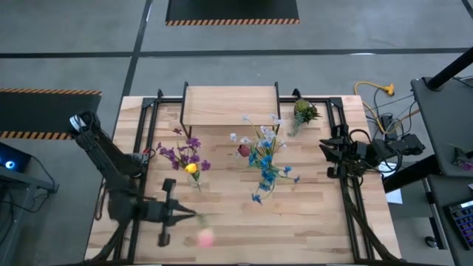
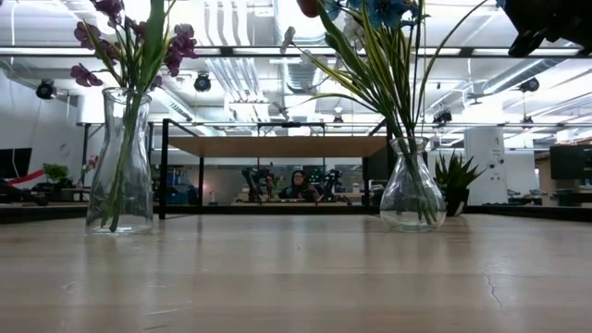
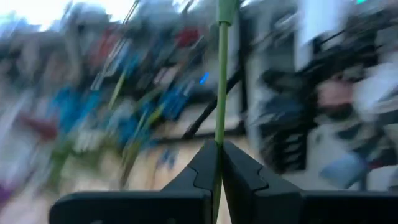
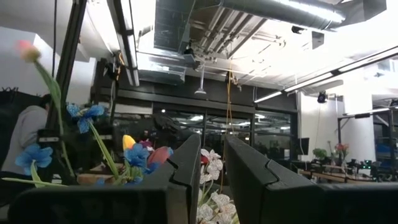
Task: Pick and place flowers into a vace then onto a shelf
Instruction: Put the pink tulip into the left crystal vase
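Observation:
My left gripper (image 1: 191,216) hovers over the near-left part of the table, shut on a flower with a pink bloom (image 1: 205,238) and a green stem (image 3: 222,81). That bloom (image 4: 28,50) also shows in the right wrist view. A glass vase (image 2: 120,176) with purple flowers (image 1: 181,154) and a yellow one stands left of centre. A second vase (image 2: 412,194) with blue, white and red flowers (image 1: 266,166) stands at the centre. The shelf (image 1: 230,106) is at the far edge. My right gripper (image 1: 327,157) waits nearly shut at the right side, raised, fingers toward the centre vase. My left gripper pinches the pink flower's green stem (image 3: 219,149) between its two fingers, which lie across the stem. The stem runs straight on past the fingertips. The flower is lifted clear of the table, its bloom (image 1: 205,238) toward the near edge.
A stubby yellow-green tuft (image 1: 303,112) stands right of the shelf at the far edge. Black metal frames (image 1: 347,199) run along the table's left and right sides. Bare wood (image 1: 295,229) lies along the near edge. A person (image 2: 298,185) sits in the room beyond.

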You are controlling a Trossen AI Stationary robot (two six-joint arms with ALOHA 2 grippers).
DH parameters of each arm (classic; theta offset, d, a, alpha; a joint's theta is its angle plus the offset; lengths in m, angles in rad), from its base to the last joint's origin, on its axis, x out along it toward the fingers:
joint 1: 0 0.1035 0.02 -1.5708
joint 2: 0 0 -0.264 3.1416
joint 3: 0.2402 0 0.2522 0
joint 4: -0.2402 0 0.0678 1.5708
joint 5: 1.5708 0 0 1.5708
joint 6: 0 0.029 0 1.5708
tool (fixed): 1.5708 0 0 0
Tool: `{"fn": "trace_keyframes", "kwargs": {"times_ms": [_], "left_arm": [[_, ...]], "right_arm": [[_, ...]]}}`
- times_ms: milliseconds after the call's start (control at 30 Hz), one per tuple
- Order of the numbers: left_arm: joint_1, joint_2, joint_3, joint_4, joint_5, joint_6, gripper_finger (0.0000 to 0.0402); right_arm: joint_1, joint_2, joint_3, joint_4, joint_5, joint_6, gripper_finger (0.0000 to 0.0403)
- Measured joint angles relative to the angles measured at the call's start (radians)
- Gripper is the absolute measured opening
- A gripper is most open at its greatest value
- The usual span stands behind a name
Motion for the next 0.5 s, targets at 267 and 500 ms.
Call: {"fn": "trace_keyframes", "kwargs": {"times_ms": [267, 500], "left_arm": [[0.044, -0.133, -0.329, 0.436, 0.069, 0.269, 0.0], [0.089, -0.236, -0.454, 0.458, 0.068, 0.269, 0.0]], "right_arm": [[0.0, 0.0, 0.0, -0.004, 0.0, 0.031, 0.0063], [0.0, 0.0, 0.0, -0.006, 0.0, 0.036, 0.0063]]}}
